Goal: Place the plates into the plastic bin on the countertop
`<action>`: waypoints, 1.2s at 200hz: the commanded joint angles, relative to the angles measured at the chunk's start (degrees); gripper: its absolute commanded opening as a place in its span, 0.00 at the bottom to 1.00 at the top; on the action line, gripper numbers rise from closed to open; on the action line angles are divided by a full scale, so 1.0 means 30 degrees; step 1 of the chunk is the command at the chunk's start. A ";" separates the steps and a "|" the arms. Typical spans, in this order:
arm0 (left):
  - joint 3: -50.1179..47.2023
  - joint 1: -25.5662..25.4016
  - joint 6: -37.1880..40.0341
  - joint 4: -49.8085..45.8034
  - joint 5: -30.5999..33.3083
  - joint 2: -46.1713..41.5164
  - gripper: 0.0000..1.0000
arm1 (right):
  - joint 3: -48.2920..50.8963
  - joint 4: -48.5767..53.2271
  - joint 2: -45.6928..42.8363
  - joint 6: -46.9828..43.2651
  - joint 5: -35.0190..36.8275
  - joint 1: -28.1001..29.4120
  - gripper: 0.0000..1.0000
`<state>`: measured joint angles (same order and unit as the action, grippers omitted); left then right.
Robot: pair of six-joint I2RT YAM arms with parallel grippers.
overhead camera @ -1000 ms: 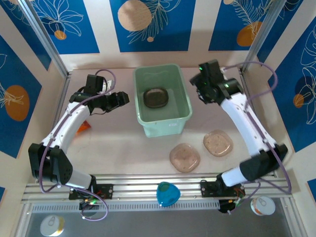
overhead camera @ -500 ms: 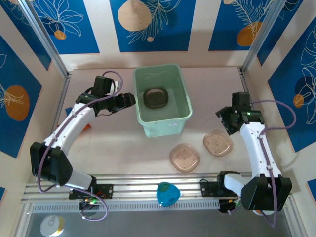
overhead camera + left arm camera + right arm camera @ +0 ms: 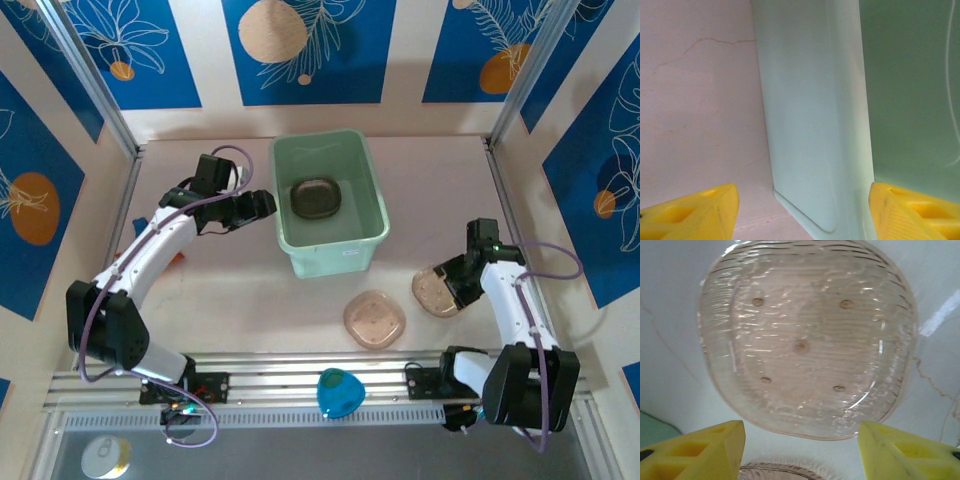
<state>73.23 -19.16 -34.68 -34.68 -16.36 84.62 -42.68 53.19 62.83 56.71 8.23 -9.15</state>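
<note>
Fingers [image 3: 700, 445] of right gripper [image 3: 801, 426] were parted, empty, moved from 2 o'clock of plastic bin [image 3: 325, 255] to over pinkish plate [image 3: 805, 340] at 4 o'clock | left gripper [image 3: 803, 190] parted, empty, at bin's 9 o'clock wall.

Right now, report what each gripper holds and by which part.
Nothing is held. The right gripper hangs open above a pinkish plate lying on the countertop. The left gripper stands open at the plastic bin wall, not clamped on it.

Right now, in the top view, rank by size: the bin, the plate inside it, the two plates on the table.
1. plastic bin, clearly largest.
2. left table plate, right table plate: look alike, so unranked.
3. plate in bin, smallest.
</note>
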 commanded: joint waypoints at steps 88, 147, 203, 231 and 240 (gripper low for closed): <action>0.0070 -0.0165 0.0142 0.0395 0.0254 0.0321 0.70 | 0.2121 0.0175 0.0389 -0.0244 -0.0106 -0.1521 0.75; 0.0039 -0.0167 0.0045 0.0368 0.0327 0.0296 0.69 | 0.2131 -0.1081 0.1556 -0.0400 0.0157 -0.1353 0.81; 0.0052 -0.0153 0.0051 0.0115 0.0472 0.0152 0.70 | 0.2818 -0.2951 0.1198 0.1241 -0.0033 -0.0105 0.81; 0.0143 -0.0157 0.0065 0.0016 0.0488 0.0153 0.70 | 0.3047 -0.4304 0.0336 0.2531 0.0187 0.0583 0.80; 0.0169 -0.0151 0.0046 -0.0013 0.0473 0.0173 0.70 | 0.2979 -0.4739 0.0269 0.2781 0.0343 0.0881 0.79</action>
<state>73.21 -19.22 -34.61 -33.85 -15.81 85.06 -33.93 43.03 65.30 60.88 8.58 -8.29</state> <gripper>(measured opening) 0.695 0.800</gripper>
